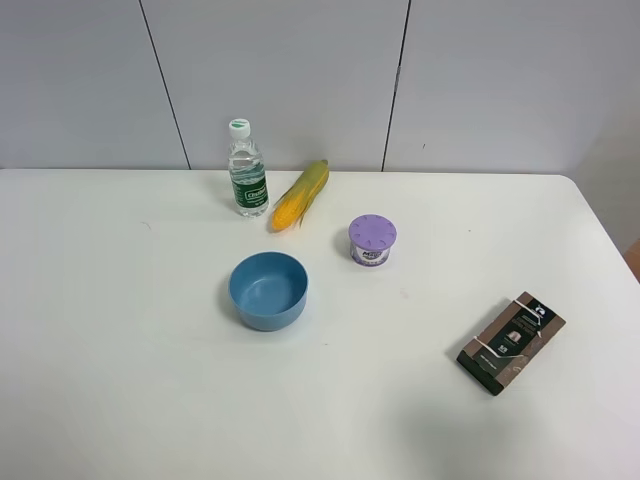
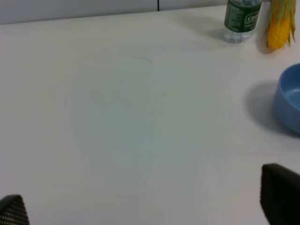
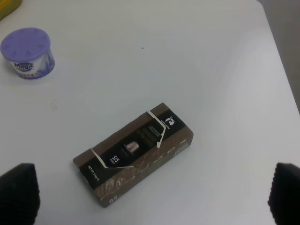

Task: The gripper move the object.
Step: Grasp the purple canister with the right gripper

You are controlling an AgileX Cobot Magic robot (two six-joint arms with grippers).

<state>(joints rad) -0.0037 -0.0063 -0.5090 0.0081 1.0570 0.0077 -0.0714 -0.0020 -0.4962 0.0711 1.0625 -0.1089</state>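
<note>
The object, a small round tub with a lilac-purple lid (image 1: 372,240), stands upright on the white table (image 1: 120,380) to the right of the blue bowl. It also shows in the right wrist view (image 3: 27,53). No arm shows in the exterior high view. My right gripper (image 3: 154,197) is open and empty, its dark fingertips (image 3: 18,190) spread wide over the brown packet, well away from the tub. My left gripper (image 2: 150,206) is open and empty above bare table, left of the bowl.
A blue bowl (image 1: 268,290) sits mid-table. A water bottle (image 1: 247,170) and a corn cob (image 1: 300,195) lie at the back. A brown flat packet (image 1: 511,342) lies at the right near the table's right edge (image 1: 612,250).
</note>
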